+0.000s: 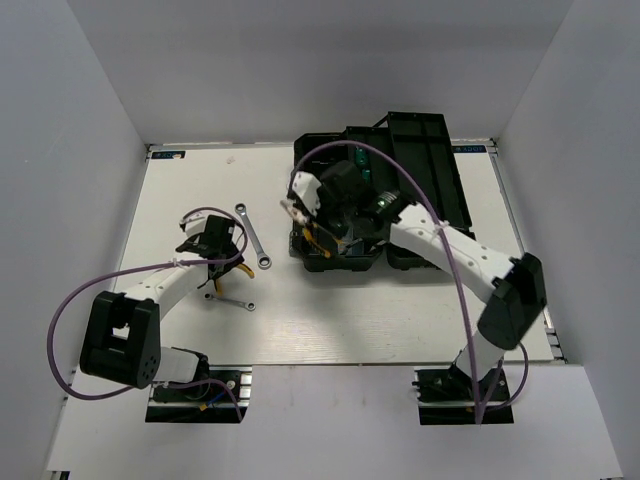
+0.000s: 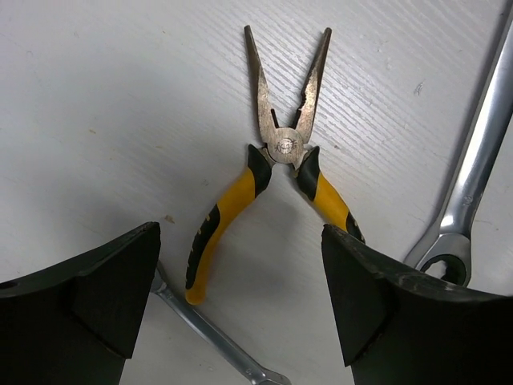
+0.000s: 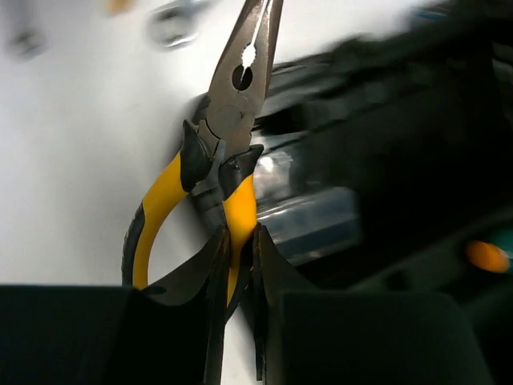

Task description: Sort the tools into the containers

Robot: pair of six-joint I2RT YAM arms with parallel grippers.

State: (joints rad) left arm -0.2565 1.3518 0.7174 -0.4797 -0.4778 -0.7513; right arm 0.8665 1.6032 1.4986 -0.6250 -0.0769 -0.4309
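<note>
Grasping one yellow handle only, the right pincer point(image 3: 237, 241) hangs its pliers point(image 3: 228, 148) by the left rim of the toolbox point(image 1: 425, 165), at the far edge of the surface point(image 1: 350, 320), probably to drop them inside. The left pincer point(image 2: 240, 233), released, hovers over the second pliers point(image 2: 284, 146) near the left edge.

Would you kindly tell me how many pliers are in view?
2. The open pliers lie on the table below the left end effector. The gripped pliers are held by one handle in the right end effector, by the toolbox, whose inside is partly hidden.
</note>
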